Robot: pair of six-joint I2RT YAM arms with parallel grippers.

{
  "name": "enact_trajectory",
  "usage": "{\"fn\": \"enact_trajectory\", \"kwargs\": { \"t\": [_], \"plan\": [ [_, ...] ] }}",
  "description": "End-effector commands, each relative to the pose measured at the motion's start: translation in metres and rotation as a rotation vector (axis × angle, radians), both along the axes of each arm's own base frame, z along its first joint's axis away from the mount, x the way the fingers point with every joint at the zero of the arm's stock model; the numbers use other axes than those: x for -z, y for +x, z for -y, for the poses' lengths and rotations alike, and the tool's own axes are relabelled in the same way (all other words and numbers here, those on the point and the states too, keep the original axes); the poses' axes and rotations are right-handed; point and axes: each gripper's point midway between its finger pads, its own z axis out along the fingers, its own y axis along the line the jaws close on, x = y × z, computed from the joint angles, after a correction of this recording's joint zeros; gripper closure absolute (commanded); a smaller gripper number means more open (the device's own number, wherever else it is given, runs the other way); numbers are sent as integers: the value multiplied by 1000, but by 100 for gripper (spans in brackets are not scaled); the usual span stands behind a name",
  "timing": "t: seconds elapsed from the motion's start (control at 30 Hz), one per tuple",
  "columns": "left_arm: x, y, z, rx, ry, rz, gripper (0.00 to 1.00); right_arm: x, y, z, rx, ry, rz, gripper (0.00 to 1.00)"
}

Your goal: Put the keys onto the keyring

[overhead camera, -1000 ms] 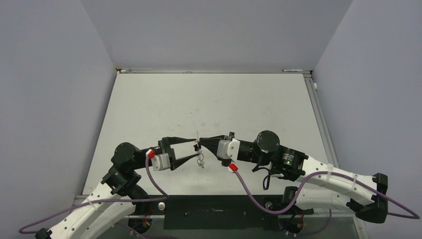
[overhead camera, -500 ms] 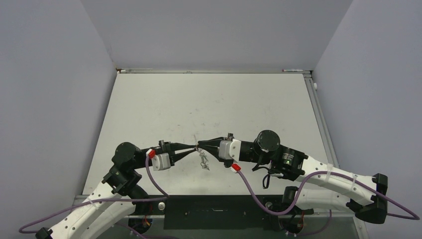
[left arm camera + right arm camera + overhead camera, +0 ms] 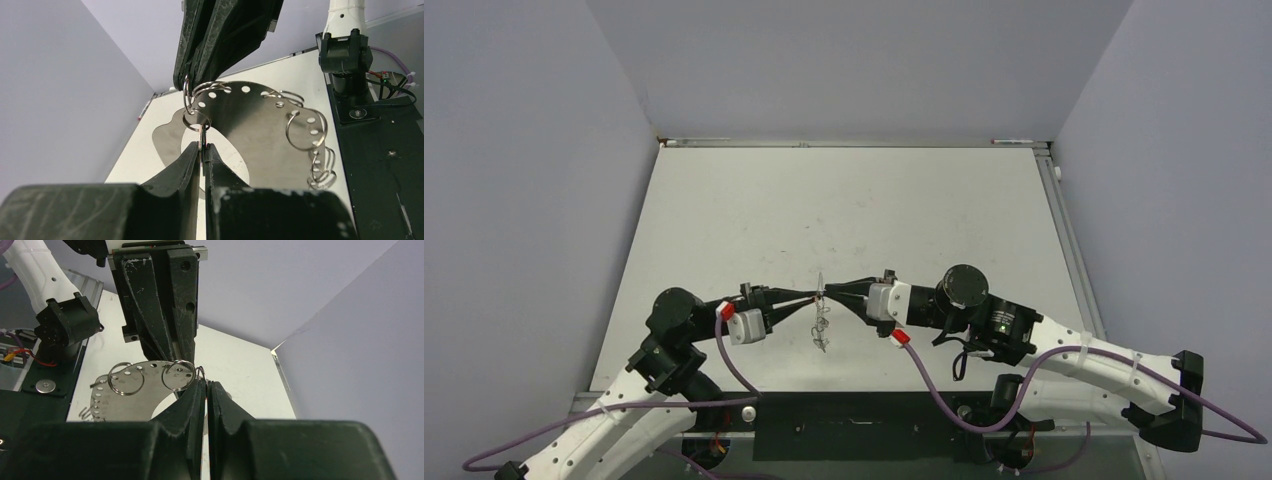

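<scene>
Both grippers meet tip to tip above the table's near middle. The keyring [image 3: 822,328] hangs between them: a curved steel plate [image 3: 260,125] with holes and several split rings [image 3: 306,130]. My right gripper [image 3: 829,292] is shut on one small ring [image 3: 186,92] at the plate's end, and that ring also shows at its own tips [image 3: 205,385]. My left gripper [image 3: 202,147] is shut on a thin flat key seen edge-on, with a small ring [image 3: 195,120] at its top. The key's shape is mostly hidden by the fingers [image 3: 220,165].
The white table [image 3: 844,210] has grey walls on three sides. A black base panel [image 3: 854,425] lies along the near edge. The right arm's base [image 3: 345,55] and the left arm's base [image 3: 67,325] stand well apart, to either side of the hanging plate.
My left gripper has gone from half open to shut on the thin key at the meeting point. The hanging keyring has swung slightly left. The right gripper stays shut.
</scene>
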Motion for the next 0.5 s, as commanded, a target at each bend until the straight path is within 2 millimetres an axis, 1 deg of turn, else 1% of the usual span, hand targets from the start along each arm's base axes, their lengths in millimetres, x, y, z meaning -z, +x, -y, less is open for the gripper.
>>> {"fn": "enact_trajectory", "kwargs": {
  "t": [0.0,0.23,0.47],
  "plan": [
    [-23,-2,-6,-18,-54,73,100,-16,6,6,32,57,19,95],
    [-27,1,-11,-53,-73,92,100,-12,8,7,43,45,10,95],
    [-23,2,-8,-41,-52,80,100,-11,8,4,35,38,1,95]
  ]
}}
